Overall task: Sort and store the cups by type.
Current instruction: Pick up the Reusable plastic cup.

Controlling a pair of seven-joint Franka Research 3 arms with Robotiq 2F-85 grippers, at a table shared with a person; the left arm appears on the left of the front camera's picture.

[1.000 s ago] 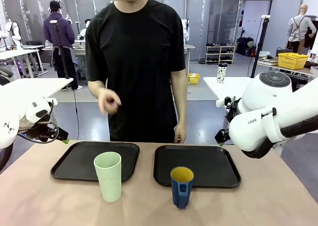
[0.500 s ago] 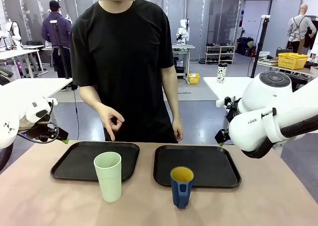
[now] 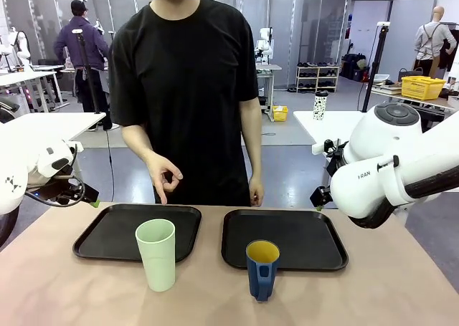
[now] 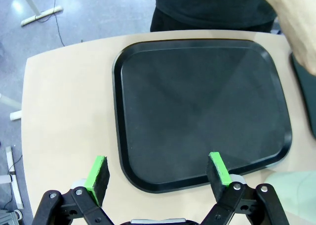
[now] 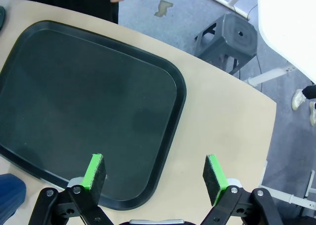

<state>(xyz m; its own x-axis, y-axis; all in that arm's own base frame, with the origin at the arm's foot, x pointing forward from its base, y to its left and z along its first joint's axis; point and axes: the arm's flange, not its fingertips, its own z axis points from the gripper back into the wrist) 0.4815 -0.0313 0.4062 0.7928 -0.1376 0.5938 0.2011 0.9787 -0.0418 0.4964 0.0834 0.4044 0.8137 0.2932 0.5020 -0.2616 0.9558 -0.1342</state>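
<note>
Down has come the person's hand (image 3: 166,177), from waist height to just above the far rim of the left tray (image 3: 107,233), thumb and finger pinched in a ring. Neither cup has shifted, so I judge nothing is sorted yet. The green tumbler (image 3: 156,253) stands at that tray's near right corner, the blue mug (image 3: 262,269) farther to its right. My left gripper (image 4: 158,168) and right gripper (image 5: 155,171) both hang wide and empty. I cannot tell whether the tumbler's base sits on the tray, and my wrist views cut both cups off.

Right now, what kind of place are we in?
Probably a robotics lab or workshop hall: several white worktables, a storage rack and a yellow crate behind the person.
</note>
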